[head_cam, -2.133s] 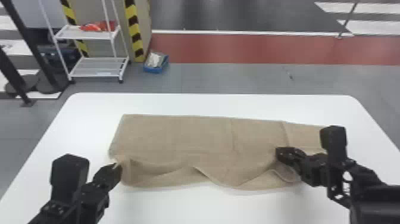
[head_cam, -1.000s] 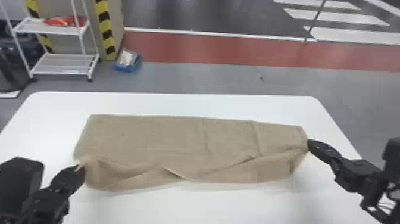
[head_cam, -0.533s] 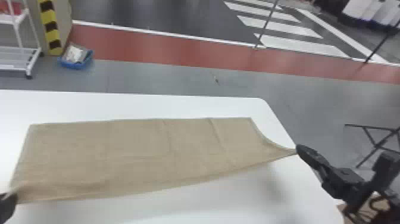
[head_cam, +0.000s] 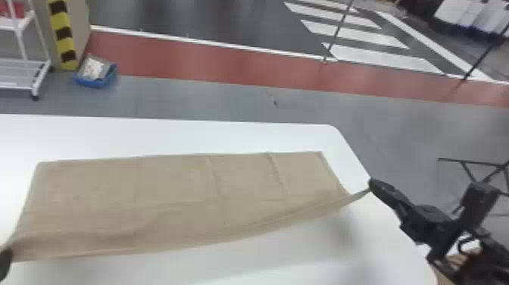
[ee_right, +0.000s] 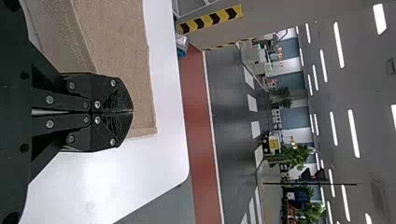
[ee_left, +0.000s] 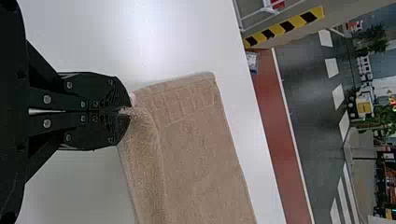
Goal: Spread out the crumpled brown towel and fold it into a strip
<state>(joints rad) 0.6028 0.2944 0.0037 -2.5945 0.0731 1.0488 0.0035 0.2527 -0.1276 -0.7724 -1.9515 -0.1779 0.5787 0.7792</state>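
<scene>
Towel [head_cam: 170, 193] spans the worktop [head_cam: 246, 138] in the head view as a long brown band: spreading looks mostly done, with light creases left. Its near corners are pinched by the left gripper [head_cam: 8, 252] and right gripper [head_cam: 371, 183], the right one lifted. Folding seems partway; the near edge probably needs laying over or down, then smoothing.

In the left wrist view, the fingers clench one corner, beside a broad band of cloth.

In the right wrist view, the fingers are pressed together over the towel's other end; layer count, I cannot tell.
</scene>
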